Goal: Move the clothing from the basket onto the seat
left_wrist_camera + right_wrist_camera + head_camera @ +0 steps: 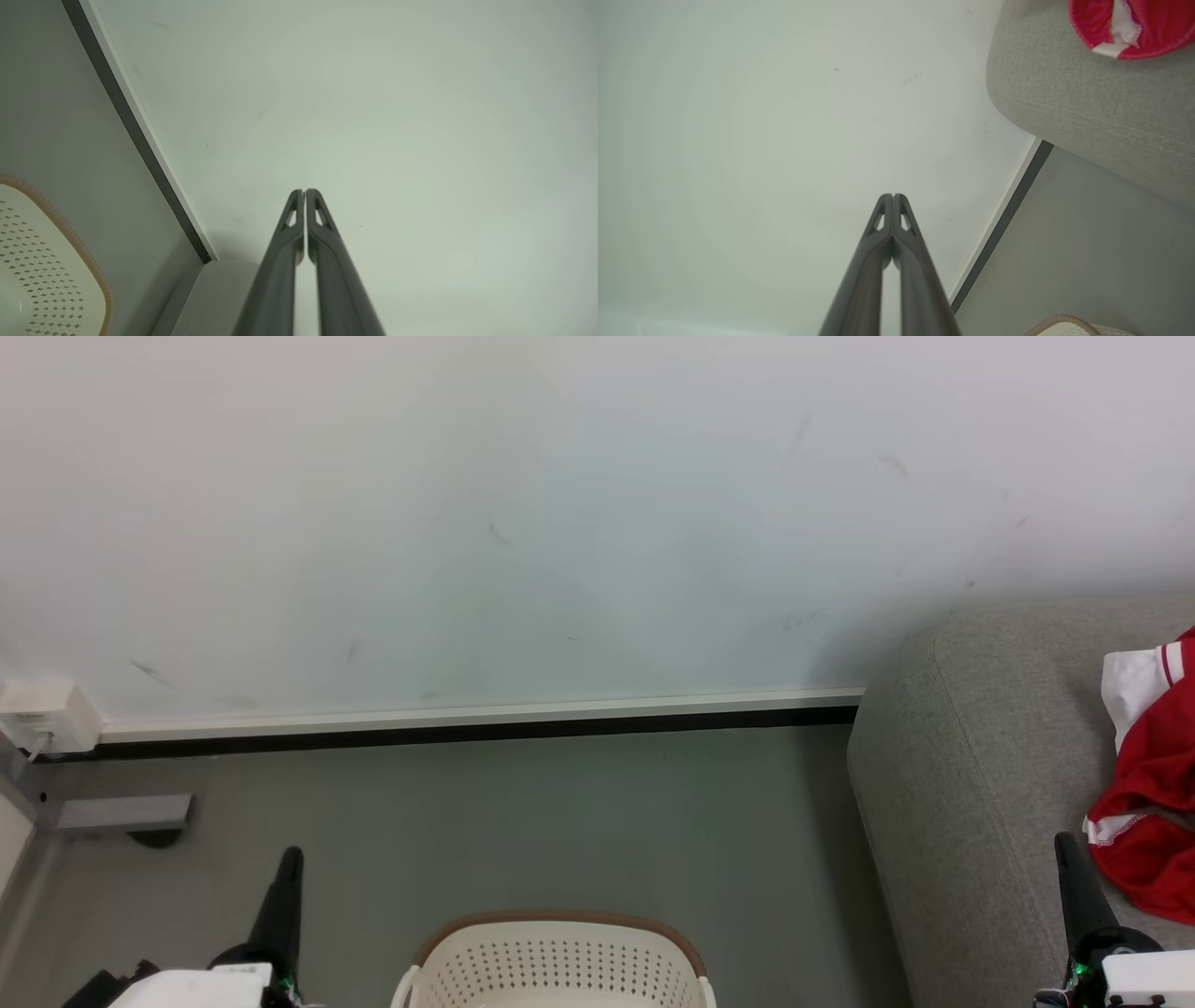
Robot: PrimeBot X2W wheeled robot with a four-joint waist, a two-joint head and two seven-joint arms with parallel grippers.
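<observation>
Left gripper [304,191] fingers pressed together, empty, right gripper [893,195] likewise closed on nothing, red and white garment [1150,803] lying on grey sofa [971,784] at right, cream laundry basket [558,961] on floor [560,821], near centre, apart from sofa

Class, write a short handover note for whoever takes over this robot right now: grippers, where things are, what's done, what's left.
Left gripper: jaws shut, empty, pointing at the wall.
Right gripper: the same, beside the seat.
Clothing: lying on the seat.
Basket: on the floor.
Done: clothing is on the seat.
Left: probably nothing; the basket's bottom is out of view, so check it.
</observation>
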